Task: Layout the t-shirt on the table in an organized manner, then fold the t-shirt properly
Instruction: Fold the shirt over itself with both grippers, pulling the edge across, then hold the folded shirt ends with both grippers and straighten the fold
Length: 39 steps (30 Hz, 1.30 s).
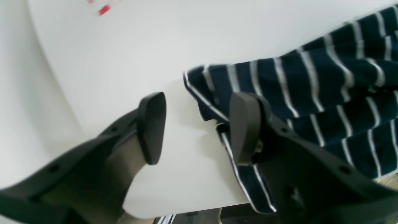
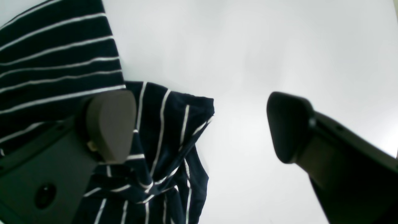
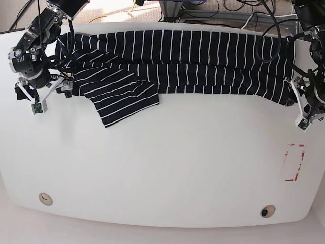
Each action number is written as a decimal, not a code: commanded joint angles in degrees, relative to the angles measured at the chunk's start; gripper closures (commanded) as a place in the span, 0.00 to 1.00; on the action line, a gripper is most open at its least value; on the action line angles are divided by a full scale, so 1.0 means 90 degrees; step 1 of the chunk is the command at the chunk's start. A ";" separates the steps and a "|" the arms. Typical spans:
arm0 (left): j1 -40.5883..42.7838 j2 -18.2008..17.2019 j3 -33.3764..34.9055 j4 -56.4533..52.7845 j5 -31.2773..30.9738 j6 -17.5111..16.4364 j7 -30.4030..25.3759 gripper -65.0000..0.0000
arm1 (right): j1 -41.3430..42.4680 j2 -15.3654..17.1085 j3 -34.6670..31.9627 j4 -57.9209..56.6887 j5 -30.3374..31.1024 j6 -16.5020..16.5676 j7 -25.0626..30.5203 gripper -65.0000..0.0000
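Observation:
The dark navy t-shirt point(image 3: 177, 61) with thin white stripes lies stretched along the far side of the white table point(image 3: 177, 168), with one sleeve flap point(image 3: 124, 96) spread toward the middle. My left gripper point(image 1: 197, 129) stands open at the shirt's right end point(image 1: 311, 93); a cloth edge lies in the gap, next to one finger point(image 1: 245, 127). In the base view the left gripper point(image 3: 295, 97) sits at the shirt's right edge. My right gripper point(image 2: 199, 127) is wide open over a bunched corner point(image 2: 171, 130) of the shirt. It sits at the shirt's left end point(image 3: 58, 84).
A red-outlined rectangle mark point(image 3: 294, 162) is on the table's right side, and its blurred red point(image 1: 104, 9) shows in the left wrist view. Two round fittings point(image 3: 45, 198) point(image 3: 267, 210) sit near the front edge. Cables and floor lie beyond the far edge.

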 commanded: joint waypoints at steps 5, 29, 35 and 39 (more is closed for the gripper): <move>0.0176 -0.0229 -0.0096 0.0099 0.0013 0.0001 -0.0030 0.52 | 0.0037 0.0082 0.0026 0.0137 0.0062 -0.0011 0.0078 0.06; -0.1416 -0.0307 0.0119 -0.2978 0.0032 0.0001 -0.0997 0.51 | 0.0281 -0.0094 -0.0521 0.0089 0.0052 -0.0011 0.0078 0.06; -0.1474 -0.0298 0.0148 -0.3769 0.0032 0.0001 -0.1397 0.51 | 0.0281 -0.0201 -0.0521 0.0089 0.0042 -0.0011 0.0078 0.06; -0.1474 -0.0298 0.0392 -0.3964 0.0022 0.0001 -0.1417 0.51 | 0.0262 -0.0172 -0.0511 0.0089 0.0033 -0.0011 0.0078 0.06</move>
